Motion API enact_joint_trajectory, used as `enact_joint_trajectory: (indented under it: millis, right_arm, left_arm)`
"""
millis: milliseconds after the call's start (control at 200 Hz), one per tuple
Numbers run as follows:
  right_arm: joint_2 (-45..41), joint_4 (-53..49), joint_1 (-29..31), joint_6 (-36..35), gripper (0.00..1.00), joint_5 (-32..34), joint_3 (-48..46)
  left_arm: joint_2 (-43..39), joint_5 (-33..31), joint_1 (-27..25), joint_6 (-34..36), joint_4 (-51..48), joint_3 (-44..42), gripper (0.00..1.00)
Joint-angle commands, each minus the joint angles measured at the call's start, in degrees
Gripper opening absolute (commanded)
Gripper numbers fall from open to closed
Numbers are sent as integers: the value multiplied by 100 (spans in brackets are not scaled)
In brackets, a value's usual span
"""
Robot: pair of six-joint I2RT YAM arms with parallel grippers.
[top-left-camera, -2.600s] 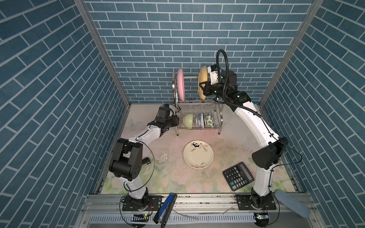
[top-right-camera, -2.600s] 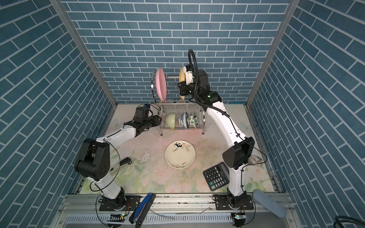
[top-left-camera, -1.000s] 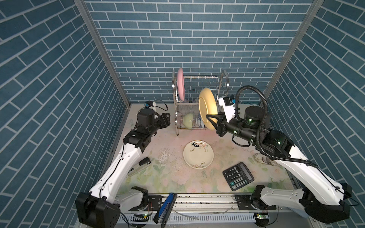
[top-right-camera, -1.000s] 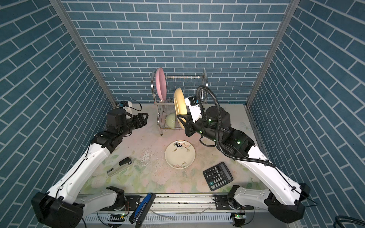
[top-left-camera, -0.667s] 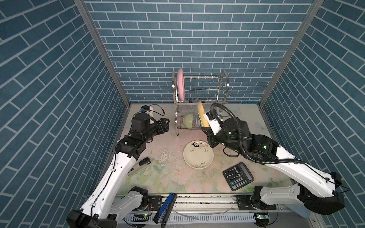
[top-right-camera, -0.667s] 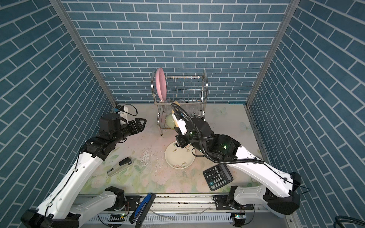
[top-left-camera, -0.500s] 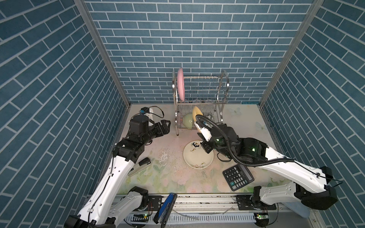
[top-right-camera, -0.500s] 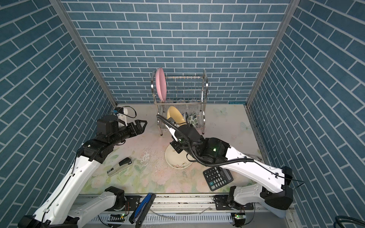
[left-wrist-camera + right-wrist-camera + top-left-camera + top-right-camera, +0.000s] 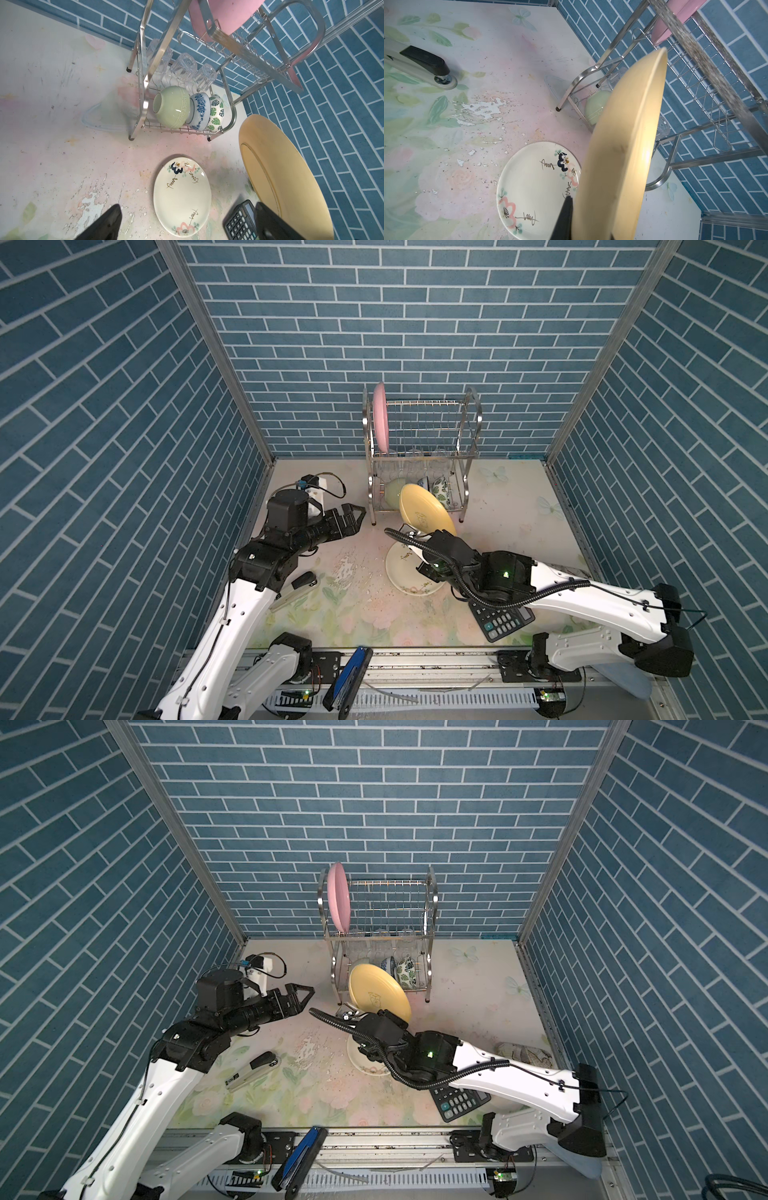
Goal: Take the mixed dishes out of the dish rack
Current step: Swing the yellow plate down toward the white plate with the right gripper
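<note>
On rack (image 9: 249, 62), green bowl (image 9: 172, 107), "LUCKY DAY"

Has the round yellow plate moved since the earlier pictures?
Yes, the yellow plate came down from the top tier of the silver wire dish rack to its front, near the cream plate.

Yellow plate (image 9: 424, 509) — lower, over cream plate (image 9: 401, 576).
</note>
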Motion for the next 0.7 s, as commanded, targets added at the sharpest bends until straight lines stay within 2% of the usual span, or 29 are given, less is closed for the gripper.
enact_joint_trajectory:
  millis: [0,260,450,595,695]
  right_arm:
    - [-391,253,34,-176,0,134,-295]
    - [-395,243,186,-115,0,-67,-406]
    - [-241,378,322,-263,0,-227,-340]
    - [-316,513,393,-246,0,-515,-323]
    - [-295,513,464,-253,0,-585,-218]
  left_arm:
    - [-47,294,27,19,-227,63,100]
    - [-5,812,27,-308,131,-53,100]
    - [249,1051,10,-466,547,335,100]
    - [532,1022,-30,-414,501,723,100]
    - [761,900,-275,-384,483,858,99]
